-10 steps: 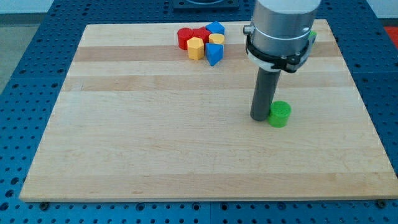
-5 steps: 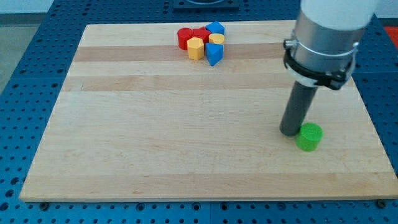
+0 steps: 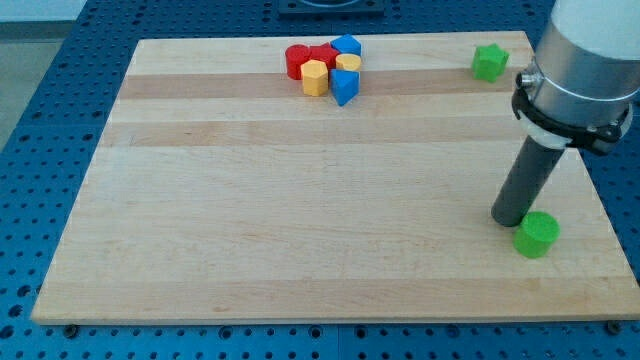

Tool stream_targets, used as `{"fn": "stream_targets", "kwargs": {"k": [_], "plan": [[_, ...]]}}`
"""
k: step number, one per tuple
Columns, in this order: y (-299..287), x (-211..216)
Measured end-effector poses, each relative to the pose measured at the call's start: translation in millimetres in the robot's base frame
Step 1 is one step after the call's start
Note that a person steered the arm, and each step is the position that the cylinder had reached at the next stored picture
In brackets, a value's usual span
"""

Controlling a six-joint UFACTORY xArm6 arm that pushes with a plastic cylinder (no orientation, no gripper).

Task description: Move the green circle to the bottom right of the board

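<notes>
The board (image 3: pixel 300 200) is pale wood in lengthwise strips and fills most of the view, lying on a blue perforated table (image 3: pixel 40 120). The arm (image 3: pixel 585 60), grey and white with a black collar, enters from the view's top right and ends in a dark rod with no jaws to open or close. My tip (image 3: pixel 508 220) rests on the board, touching the upper-left side of the green circle (image 3: pixel 537 235). That circle is a short, bright green cylinder standing flat near the board's bottom right corner. At the top edge 6 blocks huddle together: 2 red (image 3: pixel 308 57), 2 yellow (image 3: pixel 315 77) and 2 blue (image 3: pixel 345 87). A green star (image 3: pixel 489 62) sits alone near the top right.
</notes>
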State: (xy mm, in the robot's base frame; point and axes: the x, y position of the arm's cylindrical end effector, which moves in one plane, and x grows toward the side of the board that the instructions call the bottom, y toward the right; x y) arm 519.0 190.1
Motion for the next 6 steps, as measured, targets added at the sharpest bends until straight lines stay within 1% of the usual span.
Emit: {"fn": "stream_targets", "kwargs": {"k": [4,6], "plan": [[17.0,0.0],[36.1,0.6]]}}
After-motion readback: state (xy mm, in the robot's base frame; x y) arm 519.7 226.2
